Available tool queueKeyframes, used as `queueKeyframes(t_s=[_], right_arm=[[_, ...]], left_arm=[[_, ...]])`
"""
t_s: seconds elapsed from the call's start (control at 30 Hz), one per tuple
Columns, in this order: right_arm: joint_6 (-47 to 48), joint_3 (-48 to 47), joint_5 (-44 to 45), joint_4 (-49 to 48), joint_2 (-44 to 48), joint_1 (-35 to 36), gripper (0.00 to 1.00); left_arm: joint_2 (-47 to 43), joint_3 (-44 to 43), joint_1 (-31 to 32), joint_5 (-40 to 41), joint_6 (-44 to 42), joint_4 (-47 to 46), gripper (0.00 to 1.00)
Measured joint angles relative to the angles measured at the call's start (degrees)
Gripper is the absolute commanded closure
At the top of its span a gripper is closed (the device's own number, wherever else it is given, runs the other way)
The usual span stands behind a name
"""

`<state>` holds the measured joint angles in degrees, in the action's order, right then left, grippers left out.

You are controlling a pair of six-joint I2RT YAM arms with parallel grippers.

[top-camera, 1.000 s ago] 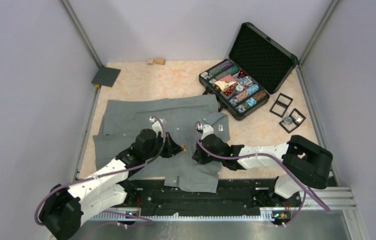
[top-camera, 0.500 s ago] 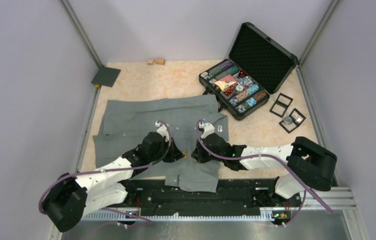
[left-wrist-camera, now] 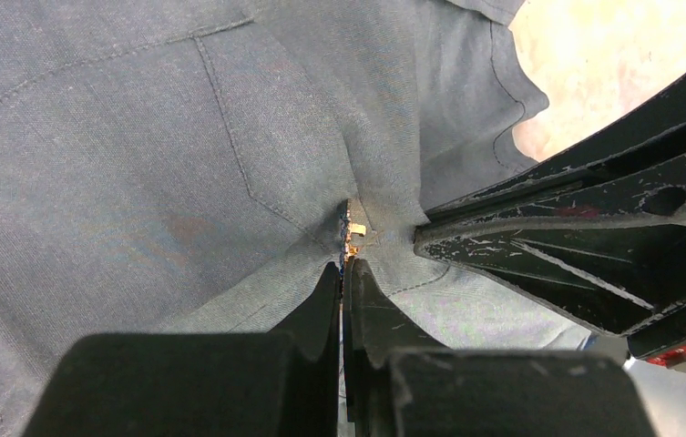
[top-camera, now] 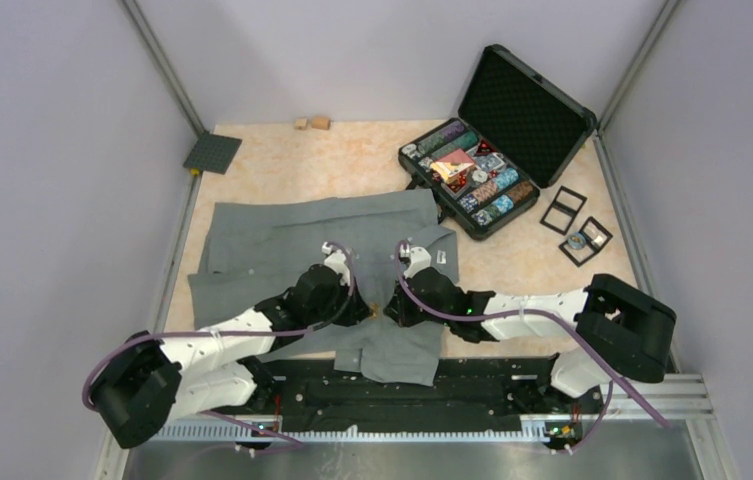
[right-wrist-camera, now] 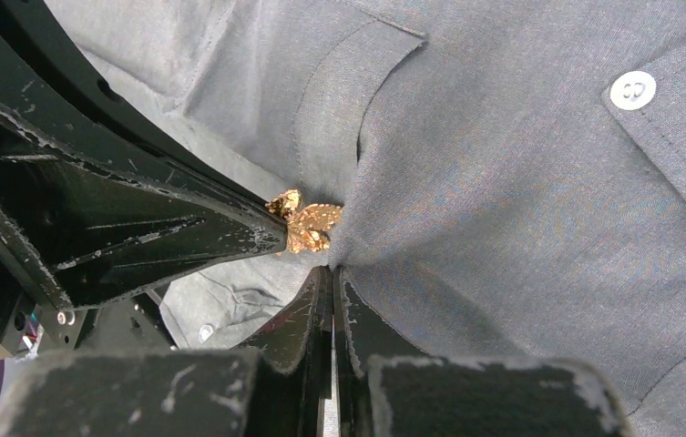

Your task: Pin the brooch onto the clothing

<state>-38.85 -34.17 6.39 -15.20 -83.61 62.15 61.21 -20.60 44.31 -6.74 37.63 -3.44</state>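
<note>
Gold brooch (right-wrist-camera: 307, 223), clenched in the left jaws, meets a fold of the grey shirt (top-camera: 282, 235) pinched by the right jaws just beside its chest pocket (right-wrist-camera: 348, 91), the pinning under way; next, likely, the pin must pierce that fold.

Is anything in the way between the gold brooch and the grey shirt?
Nothing visible. The brooch touches the shirt, right at the tip of the left gripper; the right gripper pinches the shirt beside it.
</note>
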Motion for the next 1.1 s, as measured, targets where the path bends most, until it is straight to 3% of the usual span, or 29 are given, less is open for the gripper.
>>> queueKeyframes(t_s=[1.1], right_arm=[[0.31, 0.04, -0.33, -0.72, 0.00, 0.00, 1.00]], left_arm=[[4.96, -4.61, 4.50, 6.43, -2.29, 2.60, 1.00]])
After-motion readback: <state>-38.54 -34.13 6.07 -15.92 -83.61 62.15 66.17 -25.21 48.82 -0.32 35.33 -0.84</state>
